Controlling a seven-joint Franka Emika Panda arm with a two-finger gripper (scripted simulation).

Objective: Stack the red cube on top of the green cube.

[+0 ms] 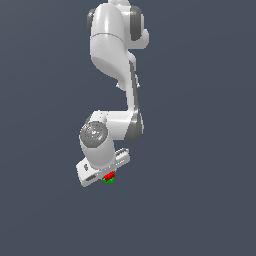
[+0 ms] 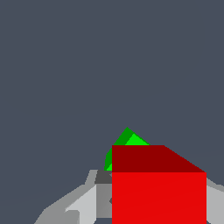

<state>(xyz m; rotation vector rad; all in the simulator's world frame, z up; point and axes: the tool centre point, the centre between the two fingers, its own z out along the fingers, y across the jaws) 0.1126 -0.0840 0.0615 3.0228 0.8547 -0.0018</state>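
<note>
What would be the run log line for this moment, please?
phase: placing | red cube: between jaws, over green cube | contact between cubes: cannot tell | gripper: shut on red cube

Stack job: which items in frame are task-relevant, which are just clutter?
Task-relevant:
- red cube, between the fingers of the gripper
- green cube, showing from behind the red one

Clutter:
- nothing else in either view, only the plain grey floor
</note>
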